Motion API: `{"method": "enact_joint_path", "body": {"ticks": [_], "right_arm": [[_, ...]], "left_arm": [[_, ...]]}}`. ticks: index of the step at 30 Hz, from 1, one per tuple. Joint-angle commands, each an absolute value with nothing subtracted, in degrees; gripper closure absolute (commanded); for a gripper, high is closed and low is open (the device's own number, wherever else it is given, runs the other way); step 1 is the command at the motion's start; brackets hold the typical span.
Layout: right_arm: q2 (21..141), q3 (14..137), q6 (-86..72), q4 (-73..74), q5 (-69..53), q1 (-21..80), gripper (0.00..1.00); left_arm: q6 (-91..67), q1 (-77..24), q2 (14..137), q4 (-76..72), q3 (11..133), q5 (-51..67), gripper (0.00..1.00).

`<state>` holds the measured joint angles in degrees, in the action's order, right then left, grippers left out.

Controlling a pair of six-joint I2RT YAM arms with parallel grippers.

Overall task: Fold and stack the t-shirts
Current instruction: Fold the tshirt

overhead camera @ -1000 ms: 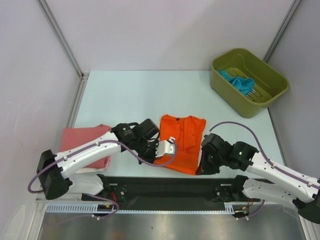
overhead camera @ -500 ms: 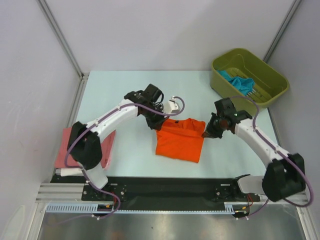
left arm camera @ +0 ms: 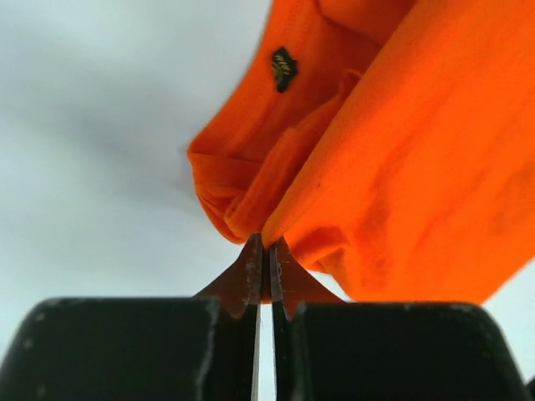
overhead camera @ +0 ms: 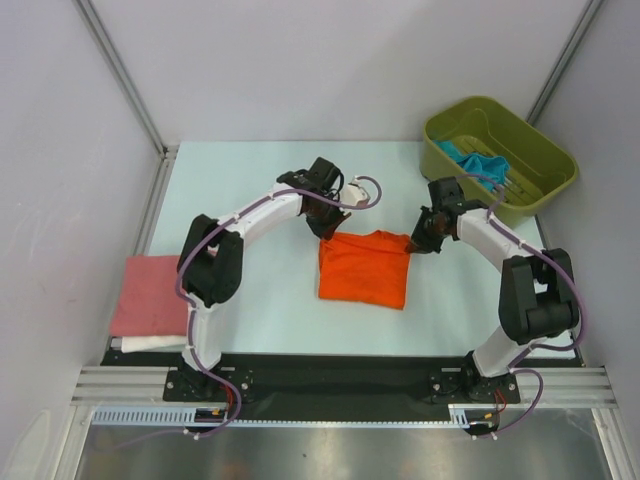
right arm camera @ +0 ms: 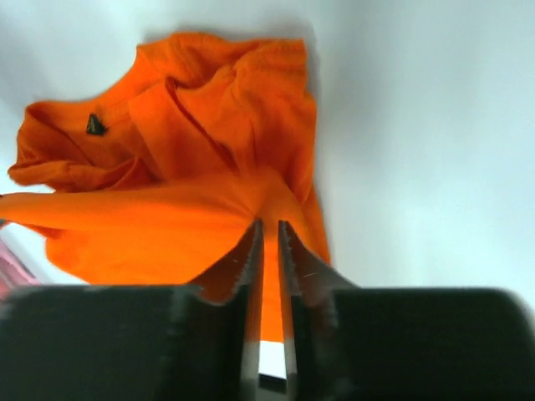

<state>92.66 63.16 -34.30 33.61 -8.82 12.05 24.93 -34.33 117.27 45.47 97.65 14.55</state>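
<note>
- Both arms have swung away from me in the last second, drawing the orange t-shirt [overhead camera: 365,270] over itself; it now lies folded, just left of the olive bin [overhead camera: 446,178] and nearer to me.
- My left gripper [overhead camera: 323,226] pinches the shirt corner farther from the bin (cloth right at the tips).
- My right gripper [overhead camera: 416,243] is clamped on the corner nearest the bin.
- A pink t-shirt [overhead camera: 150,293] lies well left of the bin; a teal one [overhead camera: 474,162] lies inside it.
</note>
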Motion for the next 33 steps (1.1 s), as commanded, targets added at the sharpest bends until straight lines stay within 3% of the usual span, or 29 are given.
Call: {"method": "enact_joint_path", "body": {"ticks": [1, 4, 5, 8, 11, 14, 15, 18, 20, 24, 33], "right_arm": [[95.09, 65.92, -33.57, 30.07, -5.53, 10.46, 0.81], [98.52, 67.67, -33.84, 27.51, -5.1, 9.67, 0.54], [99.22, 68.37, -33.66, 27.25, -3.88, 9.41, 0.52], [99.76, 72.15, -32.26, 28.47, -0.72, 8.53, 0.51], [95.03, 72.52, -29.45, 29.35, 1.39, 10.1, 0.53], [88.78, 66.55, -27.95, 27.35, -2.08, 13.17, 0.55], [87.64, 62.62, -28.04, 26.73, -2.98, 13.79, 0.53], [85.69, 59.25, -29.88, 26.37, -5.53, 15.12, 0.34], [86.04, 57.14, -30.32, 25.93, -6.5, 15.2, 0.32], [88.94, 55.9, -30.41, 24.61, -7.56, 15.21, 0.32], [93.95, 53.62, -31.63, 19.96, -11.42, 14.59, 0.36]], "left_arm": [[22.07, -33.05, 118.3, 42.37, 101.07, 6.78, 0.94], [20.22, -32.96, 119.27, 40.35, 101.51, 3.96, 0.74], [19.95, -32.96, 119.53, 39.91, 101.69, 2.74, 0.62], [18.2, -32.35, 120.76, 37.18, 102.48, 0.18, 0.48], [13.11, -28.84, 121.73, 39.54, 106.69, 1.48, 0.49], [8.97, -26.46, 115.43, 38.78, 99.97, 7.8, 0.46], [7.66, -26.54, 110.18, 33.97, 92.1, 8.69, 0.44], [3.54, -26.54, 104.17, 29.19, 82.74, 12.3, 0.36], [1.77, -26.54, 103.36, 28.3, 80.43, 14.05, 0.29], [-2.0, -26.46, 105.02, 25.85, 79.1, 20.63, 0.22], [-8.08, -26.46, 112.13, 22.94, 79.28, 24.17, 0.2]]}}
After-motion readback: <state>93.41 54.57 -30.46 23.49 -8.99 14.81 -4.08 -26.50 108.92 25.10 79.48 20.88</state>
